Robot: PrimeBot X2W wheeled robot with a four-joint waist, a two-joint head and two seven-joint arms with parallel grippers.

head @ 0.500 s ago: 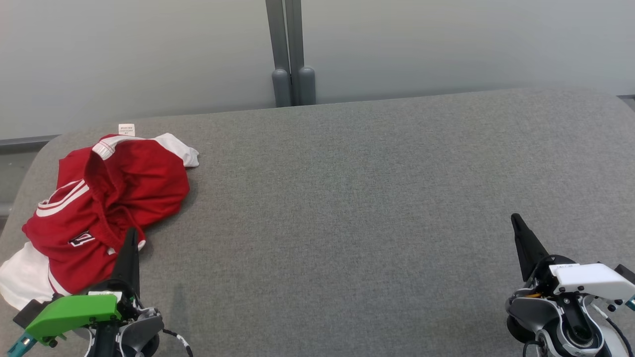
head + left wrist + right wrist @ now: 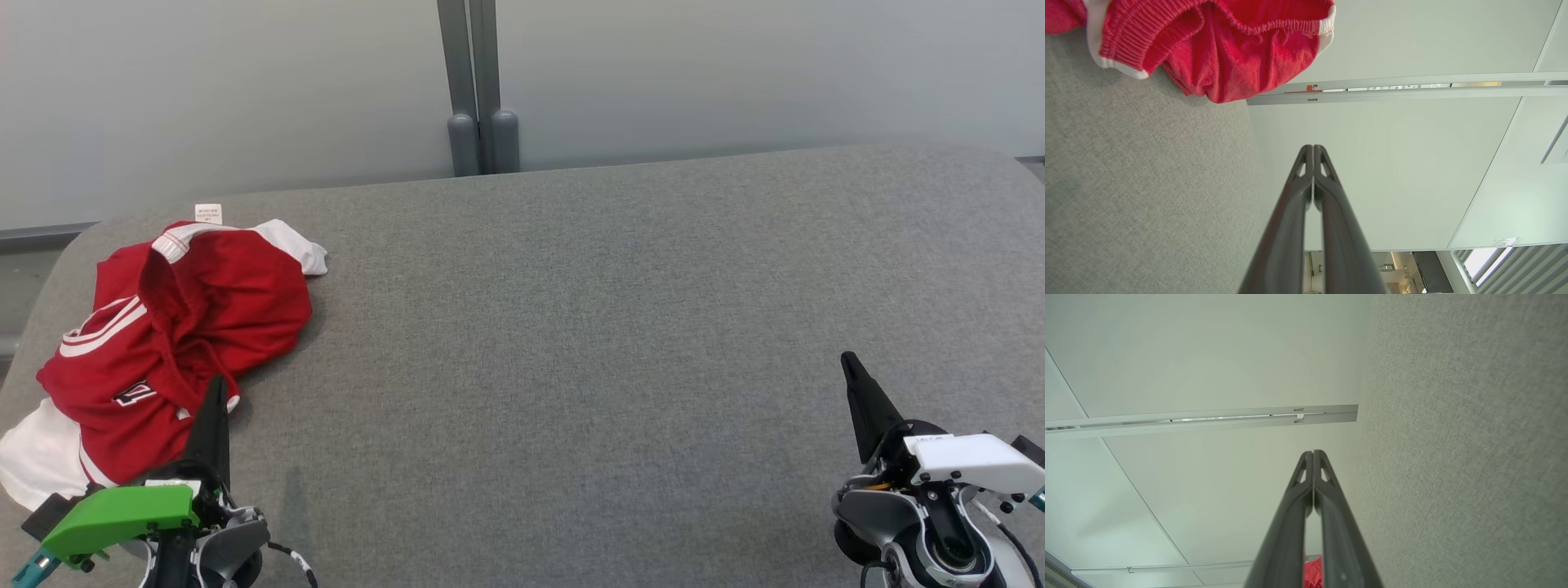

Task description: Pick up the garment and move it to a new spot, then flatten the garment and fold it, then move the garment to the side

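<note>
No visible change from half a second earlier: same camera framing, same heap, same arm poses. Red-and-white garment [image 2: 175,327] crumpled at the far left of the grey tabletop [image 2: 612,327], bunched rather than spread, white parts poking out at the near-left corner and on the far side, a small white label [image 2: 208,213] just at its far edge. At the lower left, left gripper [image 2: 214,392] with fingers pressed together and clamped on nothing, its tip overlapping the near-right fringe of the cloth in the head view. Touching or merely hovering above the cloth: impossible to tell from there. Looks clear of the fabric in the left wrist view, with the red cloth off to the upper left and bare grey surface alongside. At the lower right, right gripper [image 2: 849,367], likewise closed and empty, well apart from the garment, a wide bare stretch of tabletop between. Reads as a standstill at the very start of the job: no lift yet, no move to a new spot, flattening and folding all still ahead. Probably calls for opening the left gripper first, then reaching into the nearest fold of the bunch. Bare middle of the tabletop seems a fitting place for spreading out.
</note>
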